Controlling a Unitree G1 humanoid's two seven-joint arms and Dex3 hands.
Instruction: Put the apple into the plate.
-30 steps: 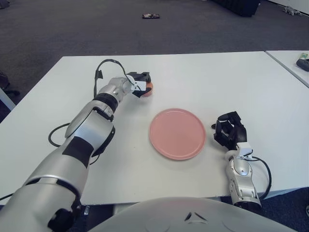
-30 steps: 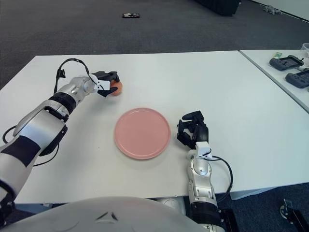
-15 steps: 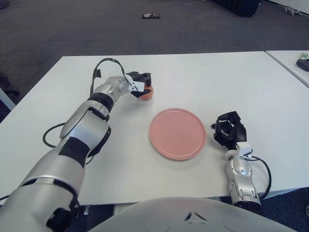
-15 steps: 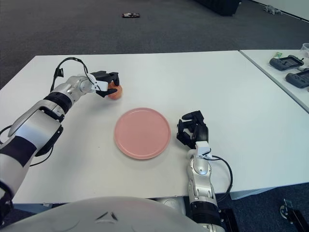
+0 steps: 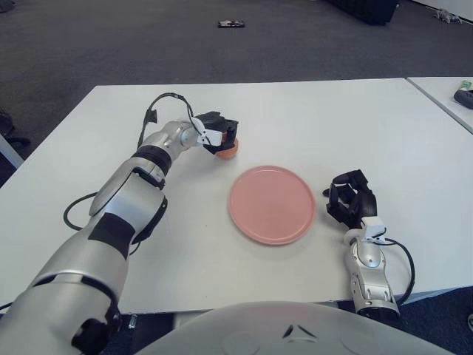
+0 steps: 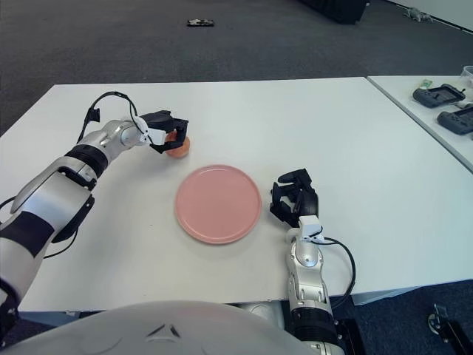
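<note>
Apple (image 5: 227, 150): small, round, orange-red, on the white table (image 5: 310, 118) behind and left of the plate (image 5: 271, 204) (smooth, flat, pink disc), mostly hidden by the left hand (image 5: 219, 134), whose dark fingers appear closed over it. Right hand (image 5: 352, 201): idle right of the plate, fingers curled on nothing.

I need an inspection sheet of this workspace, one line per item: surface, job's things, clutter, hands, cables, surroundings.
Surface: white table, a second white table to the right.
Job's things: apple on the table, behind and left of the pink plate; the plate holds nothing.
Clutter: nothing seen on the main table; dark devices lie on the second table.
Hands: left hand is closed over the apple; right hand shows just right of the plate, fingers curled, holding nothing.
Cables: a black cable loops above the left wrist; another runs beside the right forearm.
Surroundings: dark carpet floor with a small dark object on it.
</note>
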